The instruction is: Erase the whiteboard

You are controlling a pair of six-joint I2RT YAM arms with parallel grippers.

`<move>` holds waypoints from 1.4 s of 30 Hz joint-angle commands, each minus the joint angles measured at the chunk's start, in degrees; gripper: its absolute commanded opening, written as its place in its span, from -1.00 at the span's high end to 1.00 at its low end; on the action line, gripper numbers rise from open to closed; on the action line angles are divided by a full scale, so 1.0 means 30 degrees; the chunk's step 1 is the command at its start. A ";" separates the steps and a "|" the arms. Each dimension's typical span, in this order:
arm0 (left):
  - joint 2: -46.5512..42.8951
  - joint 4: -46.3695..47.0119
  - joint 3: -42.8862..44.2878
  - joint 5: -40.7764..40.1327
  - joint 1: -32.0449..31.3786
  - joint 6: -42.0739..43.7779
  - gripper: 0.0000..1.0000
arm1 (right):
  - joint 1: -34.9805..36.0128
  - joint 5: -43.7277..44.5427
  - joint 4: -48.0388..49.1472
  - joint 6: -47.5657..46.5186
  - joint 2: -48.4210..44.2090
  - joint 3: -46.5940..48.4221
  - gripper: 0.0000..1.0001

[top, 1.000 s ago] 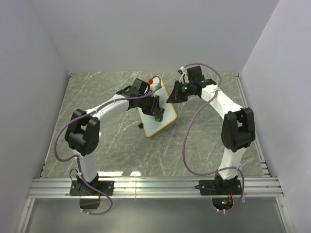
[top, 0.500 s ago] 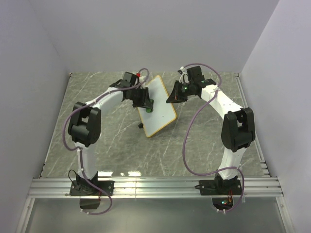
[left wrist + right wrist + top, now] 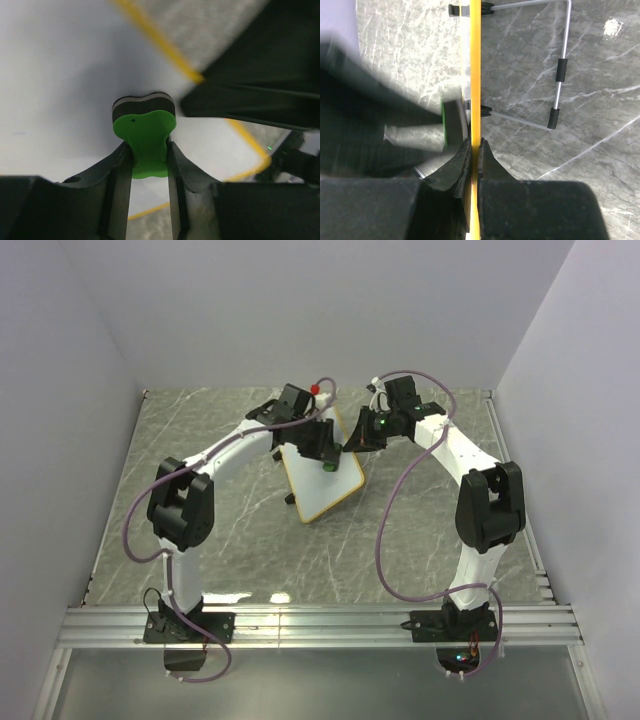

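**A:** Where does the job sit?

**B:** On the bench (image 3: 200, 440), near the middle of its far edge. The whiteboard (image 3: 325, 492) stands there tilted, propped from behind on a thin wire stand (image 3: 559, 70). Its white face is turned up and toward the left arm.

**A:** What steadies it?

**B:** The right gripper (image 3: 475, 145) is pinched together on the board's tan frame at the far right edge, one jaw on each side of the rim. I judge that clamp should not loosen, since the stand alone looks too light to brace against a push.

**A:** And the wiping?

**B:** The left gripper (image 3: 325, 462) is clamped on the narrow waist of a small green eraser (image 3: 145, 135). The eraser's dark felt pad is against the white face, high on the board and close to the right gripper.

**A:** So how is the stroke done well?

**B:** Keep the pad flat to the face, not riding on one corner. Press lightly, into the board and toward the stand rather than sideways. Overlap the passes and work down to the near corner. Turn short of the right gripper, because the two are nearly touching. The eraser is held only by its waist, so a hard drag could twist it.

**A:** Any ink left?

**B:** I cannot make out marks in these views.
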 commanded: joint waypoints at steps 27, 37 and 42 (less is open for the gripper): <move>-0.3443 0.0857 -0.6320 -0.0126 0.0033 -0.1098 0.99 | 0.0753 -0.0439 -0.0799 -0.0141 0.0581 0.1259 1.00; -0.3388 -0.0164 -0.4838 -0.1413 0.3083 -0.0485 0.99 | 0.0636 -0.0350 -0.0799 -0.0112 0.0697 0.1346 1.00; -0.3385 -0.0840 -0.2463 -0.1882 0.3084 -0.0424 0.99 | 0.0664 -0.0351 -0.0799 -0.0083 0.0844 0.1756 1.00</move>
